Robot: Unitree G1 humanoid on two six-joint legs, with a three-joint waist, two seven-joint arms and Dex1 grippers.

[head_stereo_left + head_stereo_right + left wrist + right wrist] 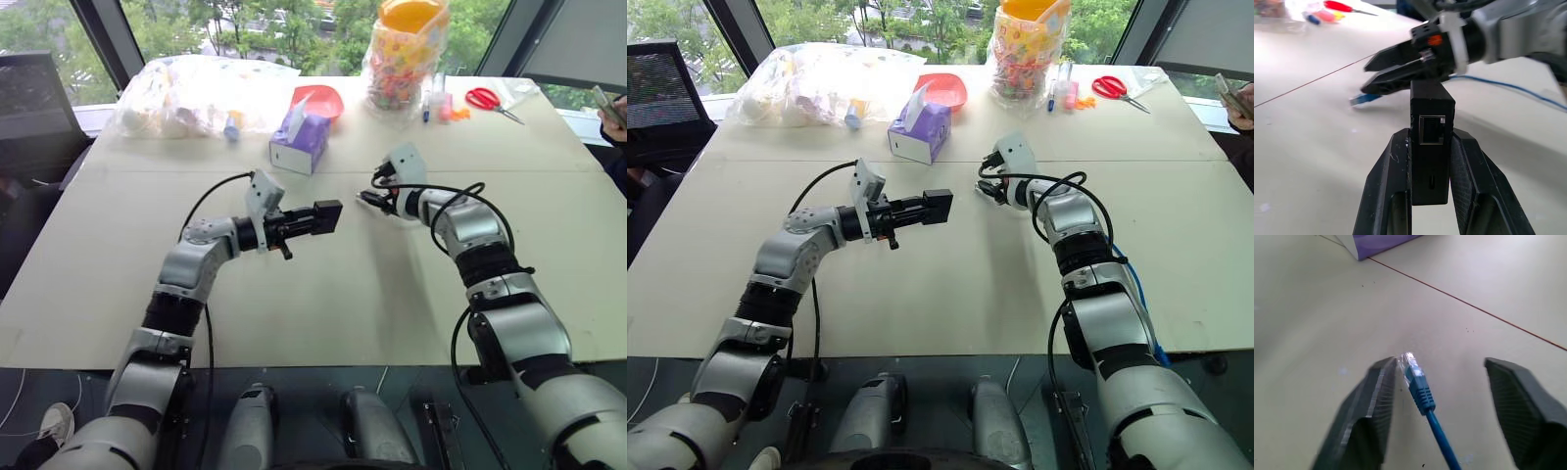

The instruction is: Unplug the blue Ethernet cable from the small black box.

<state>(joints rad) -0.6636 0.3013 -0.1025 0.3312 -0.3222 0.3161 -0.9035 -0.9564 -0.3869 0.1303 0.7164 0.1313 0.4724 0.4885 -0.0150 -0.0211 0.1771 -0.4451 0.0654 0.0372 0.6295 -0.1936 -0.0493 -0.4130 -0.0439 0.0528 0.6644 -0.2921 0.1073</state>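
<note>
Gripping matte squarish small black box (pixel 1431 147): left hand (pixel 1431 161).

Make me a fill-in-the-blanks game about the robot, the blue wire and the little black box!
1. The left tool is shut on the small matte black plastic box, whose port is ____.
2. The thin bright blue Ethernet cable lies between the right tool's ____ fingers.
3. The cable's clear plug is ____ of the box.
4. Behind both arms, on the pale table, stands a ____ cardboard tissue box.

Missing words: empty; open; out; purple
</note>
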